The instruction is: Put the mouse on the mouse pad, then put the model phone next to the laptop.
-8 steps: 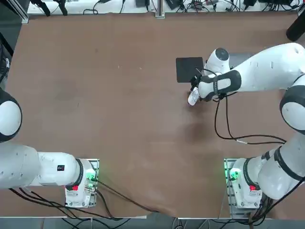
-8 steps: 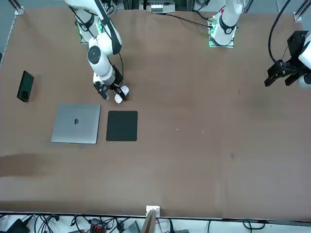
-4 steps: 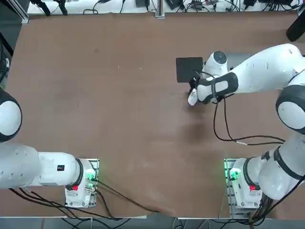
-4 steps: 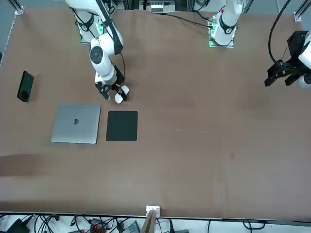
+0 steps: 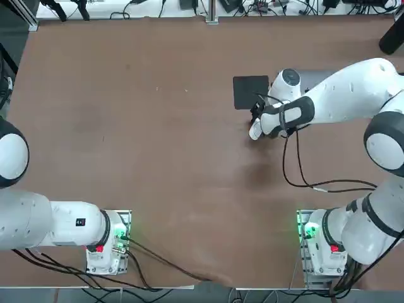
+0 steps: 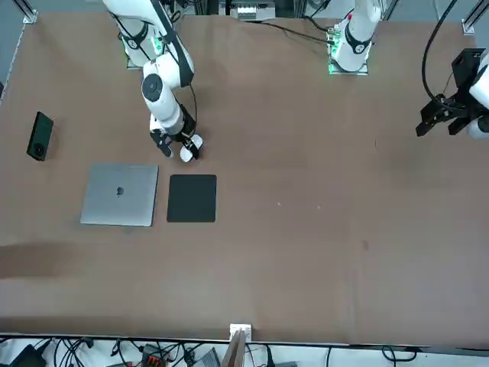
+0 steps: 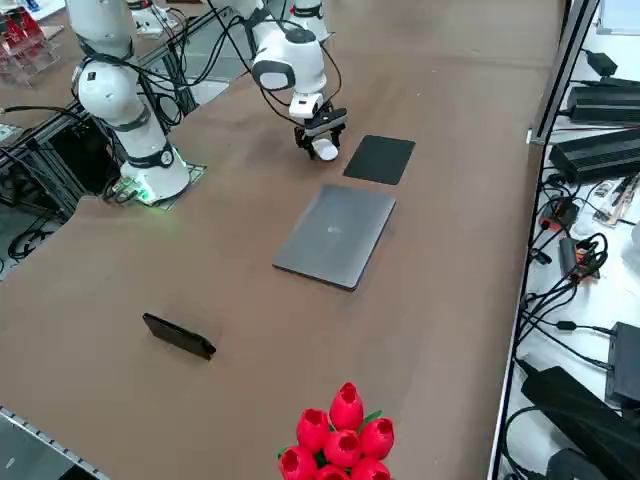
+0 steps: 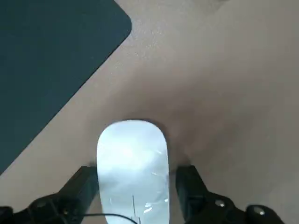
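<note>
The white oval mouse [image 8: 133, 163] sits between the two fingers of my right gripper [image 8: 136, 179], which is shut on it. A shadow shows on the table under the mouse. The gripper [image 5: 259, 123] holds the mouse [image 5: 254, 131] just short of the near corner of the black mouse pad [image 5: 250, 91]. The mouse [image 6: 189, 147] is clear of the mouse pad [image 6: 192, 198] itself. The silver laptop [image 6: 120, 194] lies closed beside the pad. The dark model phone [image 6: 40, 135] lies apart from the laptop, near the table's right edge.
A bunch of red tulips [image 7: 340, 435] stands at the table's right edge, beyond the phone [image 7: 179, 335]. Bare brown table [image 5: 158, 139] spreads to the left of the pad. My arm hides most of the laptop in the top view.
My right wrist has shifted slightly, carrying the mouse a little closer to the mouse pad. The mouse stays in the grip; laptop, pad and phone have not moved.
</note>
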`<state>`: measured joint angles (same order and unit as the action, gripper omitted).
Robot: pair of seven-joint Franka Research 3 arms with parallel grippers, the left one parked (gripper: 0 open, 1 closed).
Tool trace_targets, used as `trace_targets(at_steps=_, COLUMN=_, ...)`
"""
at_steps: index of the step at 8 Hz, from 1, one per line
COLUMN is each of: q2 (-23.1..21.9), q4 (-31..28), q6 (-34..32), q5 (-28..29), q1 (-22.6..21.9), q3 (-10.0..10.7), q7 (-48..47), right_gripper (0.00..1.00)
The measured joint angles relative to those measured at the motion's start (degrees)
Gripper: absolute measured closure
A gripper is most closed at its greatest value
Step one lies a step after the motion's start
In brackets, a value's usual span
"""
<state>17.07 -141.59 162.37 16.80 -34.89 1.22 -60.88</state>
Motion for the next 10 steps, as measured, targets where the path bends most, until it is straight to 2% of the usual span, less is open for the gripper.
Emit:
trace_targets(at_steps=2, q2=0.36, q4=0.0, q6=0.15, q5=0.0, q1=-0.12, q3=0.0, q7=-0.01, right_gripper=0.04)
trace_targets(at_steps=3, q2=0.27, q4=-0.01, q6=0.15, q5=0.0, q1=-0.18, q3=0.02, q7=-0.1, right_gripper=0.17)
trace_targets(at_steps=5, q2=-0.08, q4=0.07, q6=0.17, q5=0.0, q1=-0.26, q3=0.05, q7=-0.17, right_gripper=0.22)
trace_targets(at_steps=8, q2=-0.34, q4=2.0, q6=-0.46, q5=-0.09, q1=-0.55, q3=0.05, q7=0.5, right_gripper=0.22)
trace_targets(at_steps=10, q2=-1.64, q4=6.21, q6=-5.03, q5=-0.83, q1=-0.5, q3=0.59, q7=6.55, right_gripper=0.22)
